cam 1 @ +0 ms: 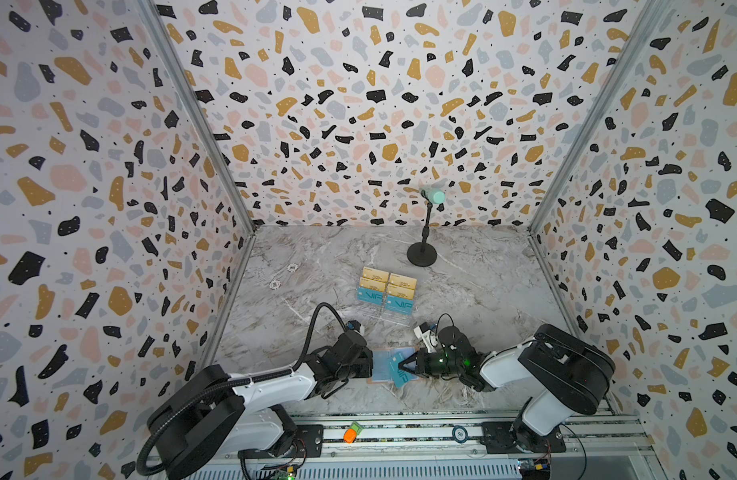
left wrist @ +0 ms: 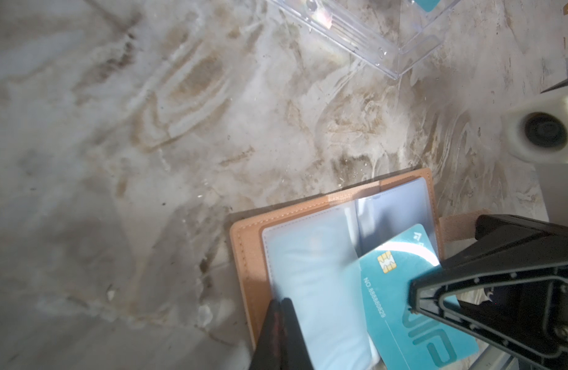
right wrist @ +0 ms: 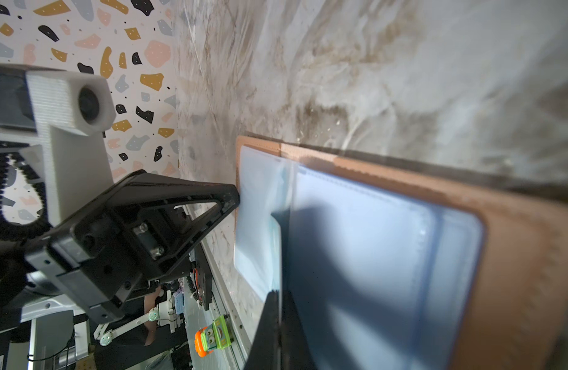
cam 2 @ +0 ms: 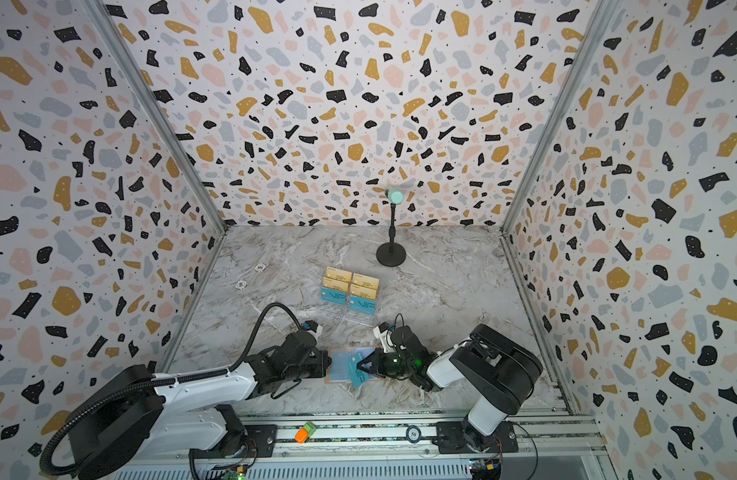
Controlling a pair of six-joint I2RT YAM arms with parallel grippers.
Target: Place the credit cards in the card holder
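The card holder lies open and flat on the marble desk, near its front edge and midway between the two arms, with its clear inner sleeves facing up. A teal VIP card sits tilted over the holder's page on the right arm's side. Its chip end is over the sleeves and its other end sticks out past the holder's front edge.

The right gripper is closed tight on that card, pinching it near its middle. The left gripper has its jaws pressed together on the outer edge of a clear sleeve, which bulges up off the page.

Further back, well apart from the holder, a clear acrylic rack holds the remaining cards, gold ones in the rear tiers and teal ones in front. Behind it stands a black stand with a mint-green head.
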